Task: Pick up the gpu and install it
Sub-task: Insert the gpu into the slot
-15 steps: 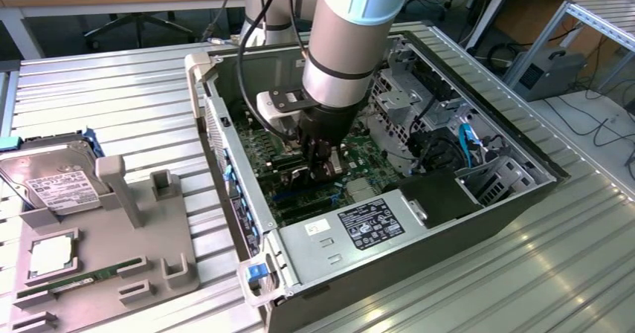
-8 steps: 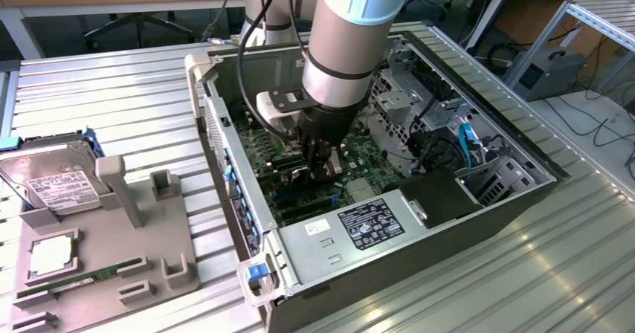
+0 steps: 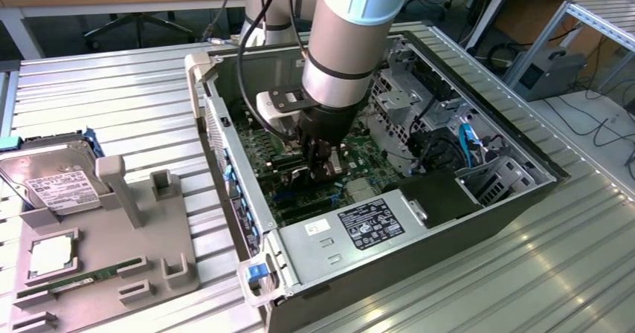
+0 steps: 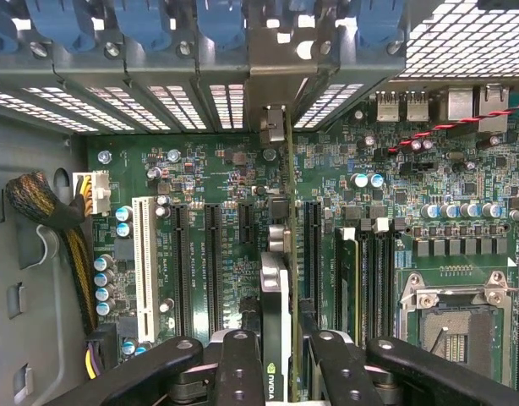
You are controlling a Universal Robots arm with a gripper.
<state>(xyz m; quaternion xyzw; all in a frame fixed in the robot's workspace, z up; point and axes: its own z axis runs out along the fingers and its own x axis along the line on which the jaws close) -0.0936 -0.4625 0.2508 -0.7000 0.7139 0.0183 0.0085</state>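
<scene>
— Is the gripper holding anything?
— Wrist view: it's clamping the gpu edge-on, over the board's slots, possibly touching one.
— And outside?
— The arm is hiding the gpu inside the case; a drive is lying outside, at the exterior view's left.

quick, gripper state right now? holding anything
Gripper: closed on the gpu, with the card held edge-on over the motherboard.
</scene>
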